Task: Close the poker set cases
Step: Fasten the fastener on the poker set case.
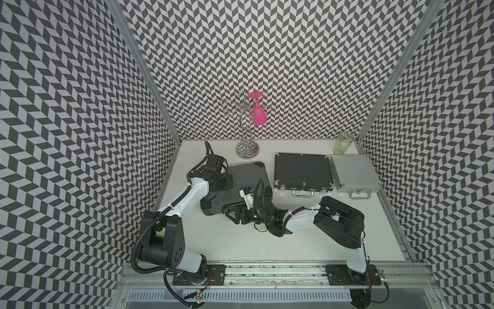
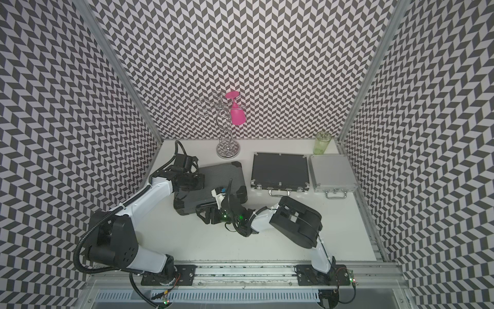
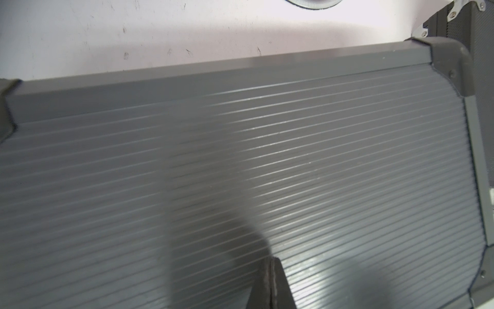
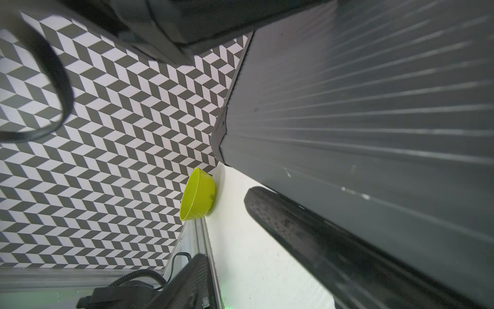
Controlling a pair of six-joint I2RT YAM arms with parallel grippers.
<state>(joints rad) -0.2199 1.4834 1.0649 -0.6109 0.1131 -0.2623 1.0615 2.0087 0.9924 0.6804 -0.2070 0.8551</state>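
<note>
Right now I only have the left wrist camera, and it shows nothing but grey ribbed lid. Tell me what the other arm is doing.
Observer: The right gripper sits at the grey case's near edge, jaws apart.
Operator: Report the other cases.
Observer: The black case and the silver case both lie shut, side by side.
Operator: Name anything behind them.
Observer: A green cup stands behind the silver case.
</note>
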